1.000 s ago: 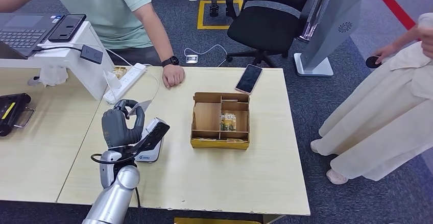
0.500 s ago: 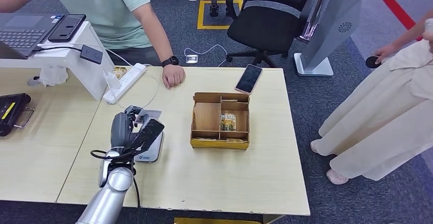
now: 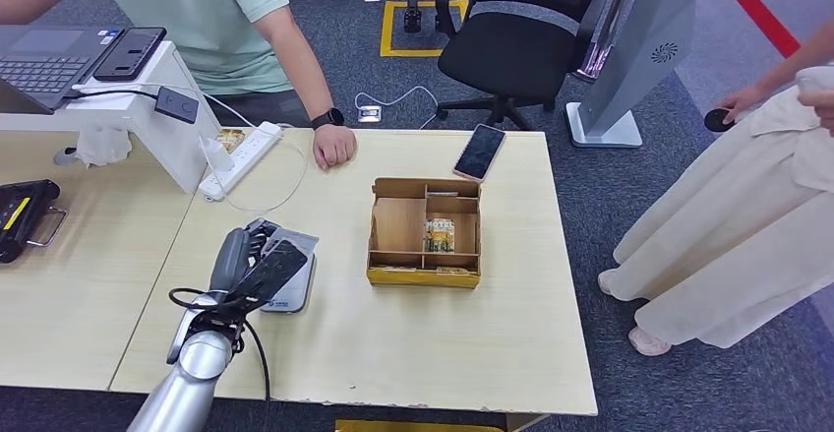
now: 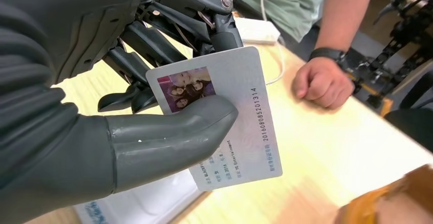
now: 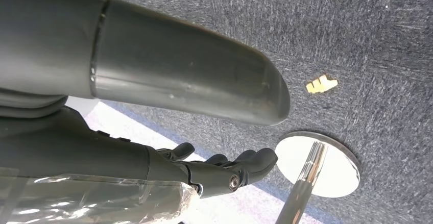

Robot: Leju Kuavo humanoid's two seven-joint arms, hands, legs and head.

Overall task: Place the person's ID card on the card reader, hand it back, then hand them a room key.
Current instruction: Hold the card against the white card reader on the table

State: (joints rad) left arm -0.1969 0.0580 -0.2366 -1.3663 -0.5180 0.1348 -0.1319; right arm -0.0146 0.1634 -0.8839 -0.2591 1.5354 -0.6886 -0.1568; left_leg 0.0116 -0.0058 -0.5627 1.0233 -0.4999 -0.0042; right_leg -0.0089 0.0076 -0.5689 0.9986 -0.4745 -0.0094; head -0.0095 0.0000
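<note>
ID card [image 4: 232, 117] is being pinched between the thumb and fingers of the left hand [image 3: 239, 260] at the lower left of the head view, just above the card reader [image 3: 291, 277] on the wooden table [image 3: 413, 343]. Over the last second the hand has been lowering and tipping forward, bringing the card from upright toward flat over the reader; judging by that, the first step is nearly reached, though contact is hidden by the hand. Right of it, at the frame's centre, the cardboard tray [image 3: 423, 275] is holding a hotel key card [image 3: 439, 234] in its middle compartment, the larger left compartment looking bare. The right hand [image 5: 224, 168] is hanging over carpet, fingers loosely apart, grasping nothing.
</note>
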